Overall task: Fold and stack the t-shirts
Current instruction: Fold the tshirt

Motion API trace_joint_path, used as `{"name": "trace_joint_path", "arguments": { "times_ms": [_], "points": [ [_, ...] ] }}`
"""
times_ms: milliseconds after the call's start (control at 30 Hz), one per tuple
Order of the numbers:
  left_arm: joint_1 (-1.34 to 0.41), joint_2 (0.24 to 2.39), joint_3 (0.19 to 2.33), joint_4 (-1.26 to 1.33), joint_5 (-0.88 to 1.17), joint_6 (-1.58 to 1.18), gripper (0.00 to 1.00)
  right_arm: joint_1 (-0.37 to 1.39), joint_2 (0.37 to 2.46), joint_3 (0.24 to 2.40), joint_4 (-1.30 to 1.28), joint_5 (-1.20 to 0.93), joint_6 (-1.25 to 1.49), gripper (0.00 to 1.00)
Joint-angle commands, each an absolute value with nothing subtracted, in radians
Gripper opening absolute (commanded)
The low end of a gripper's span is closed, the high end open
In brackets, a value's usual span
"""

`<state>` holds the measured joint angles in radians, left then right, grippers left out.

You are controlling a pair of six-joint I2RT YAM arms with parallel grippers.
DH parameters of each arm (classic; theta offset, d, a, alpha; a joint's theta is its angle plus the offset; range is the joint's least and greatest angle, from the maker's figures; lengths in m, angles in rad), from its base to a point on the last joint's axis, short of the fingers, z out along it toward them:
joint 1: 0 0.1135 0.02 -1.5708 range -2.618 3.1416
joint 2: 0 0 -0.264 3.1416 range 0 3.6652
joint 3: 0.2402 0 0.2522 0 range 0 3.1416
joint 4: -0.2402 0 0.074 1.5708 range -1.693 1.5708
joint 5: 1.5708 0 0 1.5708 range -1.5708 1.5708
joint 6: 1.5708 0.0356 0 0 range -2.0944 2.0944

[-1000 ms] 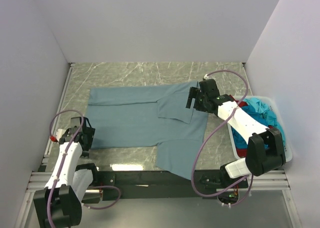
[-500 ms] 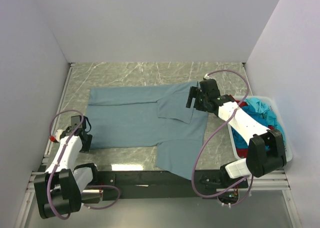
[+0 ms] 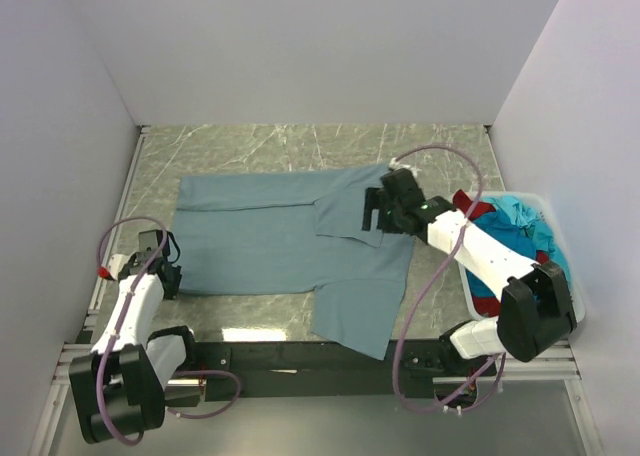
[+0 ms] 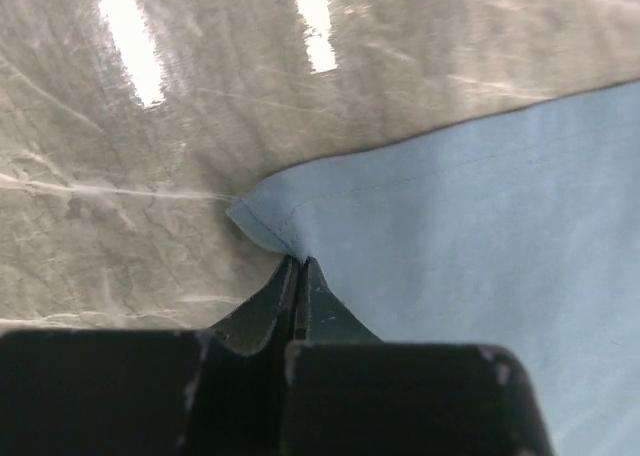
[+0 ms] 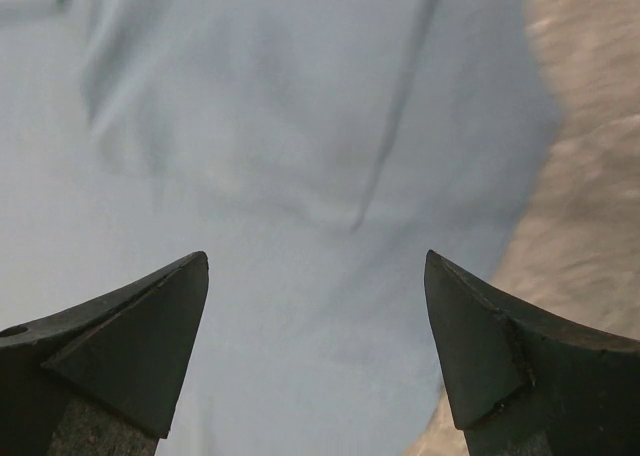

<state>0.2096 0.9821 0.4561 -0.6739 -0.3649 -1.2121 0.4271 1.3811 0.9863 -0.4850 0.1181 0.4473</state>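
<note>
The left hand (image 4: 299, 268) pinches a corner of the tee (image 3: 265, 236); the right hand (image 5: 316, 266) hangs open, empty, over it. The shallow pinch could slip.

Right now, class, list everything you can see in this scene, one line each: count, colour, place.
table: one, grey marble, under everything.
grey-blue t-shirt: one, spread mid-table.
white bin: one, at the table's right edge.
turquoise t-shirt: bundled, count unclear, in the bin.
dark red t-shirt: bundled, count unclear, in the bin.
left gripper: one, black, shut on the grey-blue t-shirt's near-left corner.
right gripper: one, black, open above its right side.
</note>
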Motion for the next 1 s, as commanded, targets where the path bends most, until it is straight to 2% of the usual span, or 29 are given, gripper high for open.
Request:
{"name": "trace_joint_path", "arguments": {
  "times_ms": [0, 133, 333, 533, 633, 967],
  "points": [
    [0.216, 0.904, 0.46, -0.635, -0.388, -1.174, 0.01, 0.573, 1.33, 0.966, -0.564, 0.216, 0.411, 0.94],
    [0.215, 0.864, 0.445, -0.62, -0.364, -1.147, 0.01, 0.701, 1.264, 0.914, -0.6, 0.129, 0.402, 0.94],
    [0.215, 0.887, 0.451, -0.614, -0.361, -1.143, 0.01, 0.998, 1.172, 0.81, -0.67, -0.075, 0.402, 0.93],
    [0.216, 0.897, 0.442, -0.588, -0.348, -1.131, 0.01, 1.228, 1.206, 0.727, -0.704, -0.109, 0.489, 0.9],
    [0.215, 0.884, 0.437, -0.571, -0.328, -1.108, 0.01, 1.299, 1.239, 0.73, -0.741, -0.058, 0.502, 0.9],
    [0.215, 0.857, 0.434, -0.557, -0.314, -1.094, 0.01, 1.347, 1.322, 0.686, -0.718, -0.041, 0.511, 0.8]
  ]
}}
